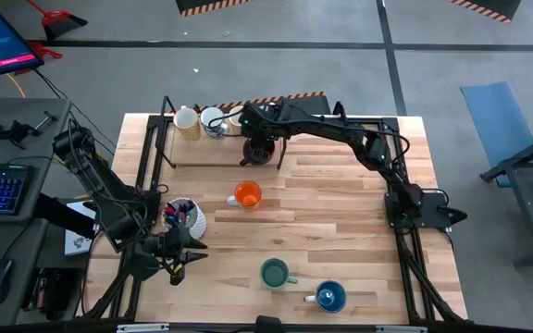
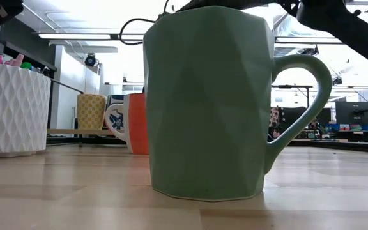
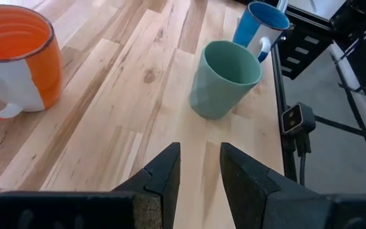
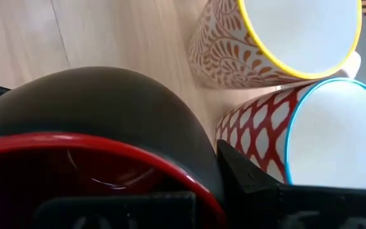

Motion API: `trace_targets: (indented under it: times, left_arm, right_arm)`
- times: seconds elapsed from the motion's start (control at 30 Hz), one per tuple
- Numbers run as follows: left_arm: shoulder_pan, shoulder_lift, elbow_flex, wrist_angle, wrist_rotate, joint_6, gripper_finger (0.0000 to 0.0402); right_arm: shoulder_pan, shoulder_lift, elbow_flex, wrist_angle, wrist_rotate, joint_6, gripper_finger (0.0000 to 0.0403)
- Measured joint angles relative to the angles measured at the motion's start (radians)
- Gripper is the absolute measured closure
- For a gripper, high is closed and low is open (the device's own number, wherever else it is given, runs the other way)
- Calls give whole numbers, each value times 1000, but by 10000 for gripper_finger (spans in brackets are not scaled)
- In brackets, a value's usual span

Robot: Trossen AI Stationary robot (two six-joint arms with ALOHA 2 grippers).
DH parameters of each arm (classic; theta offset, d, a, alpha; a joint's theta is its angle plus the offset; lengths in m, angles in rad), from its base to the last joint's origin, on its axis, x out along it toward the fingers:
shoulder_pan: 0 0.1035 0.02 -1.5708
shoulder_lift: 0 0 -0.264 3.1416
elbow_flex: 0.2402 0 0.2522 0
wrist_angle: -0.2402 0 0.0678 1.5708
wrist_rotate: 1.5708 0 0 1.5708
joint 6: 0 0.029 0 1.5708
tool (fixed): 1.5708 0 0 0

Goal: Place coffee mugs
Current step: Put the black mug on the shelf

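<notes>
Nearest the front edge of the worktop (image 1: 340, 213): blue mug (image 1: 329, 297) and green mug (image 1: 274, 274), close together but apart, both upright. Left hand (image 1: 195, 252) raised at the left front, fingers parted and empty, pointing across bare planks toward the green mug. White perforated pen holder (image 1: 189, 216) just behind that hand, near the left edge. Mid-worktop: orange mug (image 1: 247, 195) standing alone, open wood all round it, widest to the right. Farther back: right hand (image 1: 258, 148) clenched on the rim of a dark red mug (image 4: 100, 127), close beside three patterned mugs (image 1: 200, 121) lined along the rear edge by the frame.
</notes>
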Motion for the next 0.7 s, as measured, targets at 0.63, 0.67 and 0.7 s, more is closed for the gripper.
trace_targets:
  times: [0.63, 0.67, 0.7]
  left_arm:
    - [0, 0, 0, 7, -4, -1, 300]
    - [0, 0, 0, 7, -4, -1, 300]
    - [0, 0, 0, 7, -4, -1, 300]
  right_arm:
    - [-10, 27, 0, -39, 62, -20, 403]
    - [-10, 27, 0, -38, 64, -17, 403]
    - [-10, 30, 1, -37, 71, -8, 403]
